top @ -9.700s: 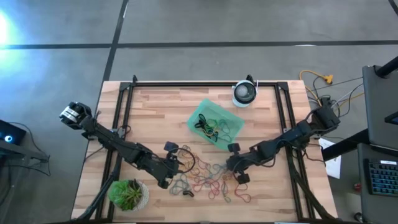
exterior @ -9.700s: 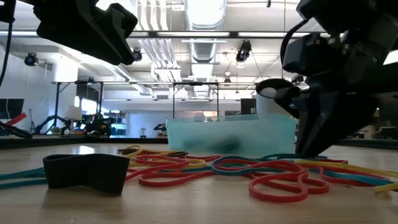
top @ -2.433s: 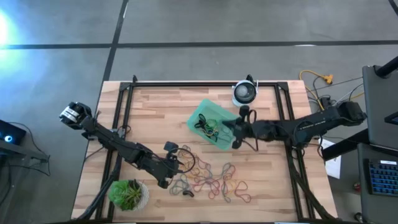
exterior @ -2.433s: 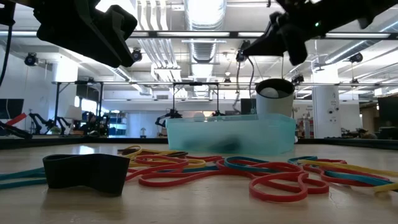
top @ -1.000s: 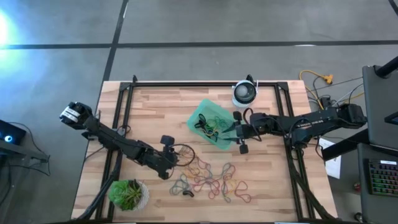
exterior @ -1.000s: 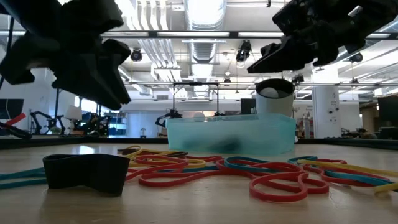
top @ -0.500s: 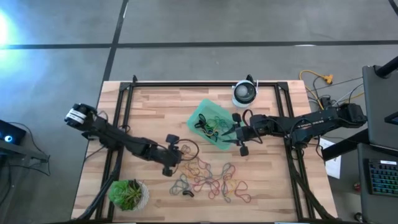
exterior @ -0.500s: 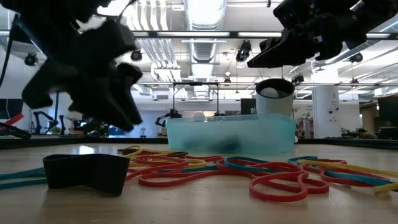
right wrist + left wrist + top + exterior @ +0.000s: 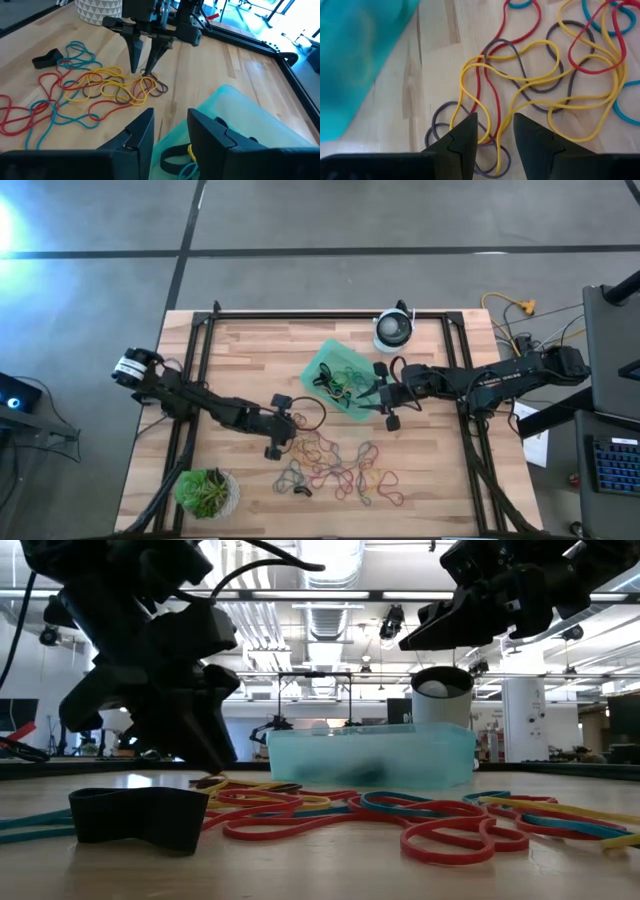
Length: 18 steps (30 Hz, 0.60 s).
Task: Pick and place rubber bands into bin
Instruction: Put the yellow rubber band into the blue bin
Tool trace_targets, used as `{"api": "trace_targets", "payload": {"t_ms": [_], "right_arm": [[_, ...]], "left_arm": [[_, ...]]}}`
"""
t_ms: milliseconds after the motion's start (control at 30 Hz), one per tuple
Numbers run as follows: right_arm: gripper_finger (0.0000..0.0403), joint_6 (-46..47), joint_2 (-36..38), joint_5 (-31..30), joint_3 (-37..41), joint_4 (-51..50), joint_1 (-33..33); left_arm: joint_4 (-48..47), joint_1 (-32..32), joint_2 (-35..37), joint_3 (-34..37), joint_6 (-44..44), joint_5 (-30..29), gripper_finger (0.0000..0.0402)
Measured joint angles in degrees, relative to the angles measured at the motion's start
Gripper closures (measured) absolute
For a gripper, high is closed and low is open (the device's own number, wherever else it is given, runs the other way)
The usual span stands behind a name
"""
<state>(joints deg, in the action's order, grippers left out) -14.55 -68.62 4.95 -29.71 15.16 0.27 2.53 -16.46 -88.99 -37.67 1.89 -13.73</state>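
We are reaching for more of the thin, colourful rubber bands (image 9: 335,465) lying on the wooden counter (image 9: 250,360). Our left hand (image 9: 492,131) is partly open, holding nothing, tips over a yellow loop; next it must lower and pinch. Our right hand (image 9: 170,127) is hanging partly open and holding nothing above the see-through mint-green plastic bin (image 9: 375,375).

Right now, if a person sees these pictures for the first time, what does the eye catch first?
The tangle of thin red, yellow, teal and grey rubber bands on the pale wooden table stands out, with the left gripper open just above its edge. Behind it sits the shallow translucent mint-green plastic bin; the open right gripper hovers at its rim.
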Motion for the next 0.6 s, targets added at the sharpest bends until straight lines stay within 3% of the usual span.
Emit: {"api": "trace_targets", "payload": {"t_ms": [600], "right_arm": [[0.0314, -0.02, 0.00, -0.03, 0.00, -0.02, -0.02]], "left_arm": [[0.08, 1.04, 0.02, 0.53, -0.17, 0.19, 0.0291]]}}
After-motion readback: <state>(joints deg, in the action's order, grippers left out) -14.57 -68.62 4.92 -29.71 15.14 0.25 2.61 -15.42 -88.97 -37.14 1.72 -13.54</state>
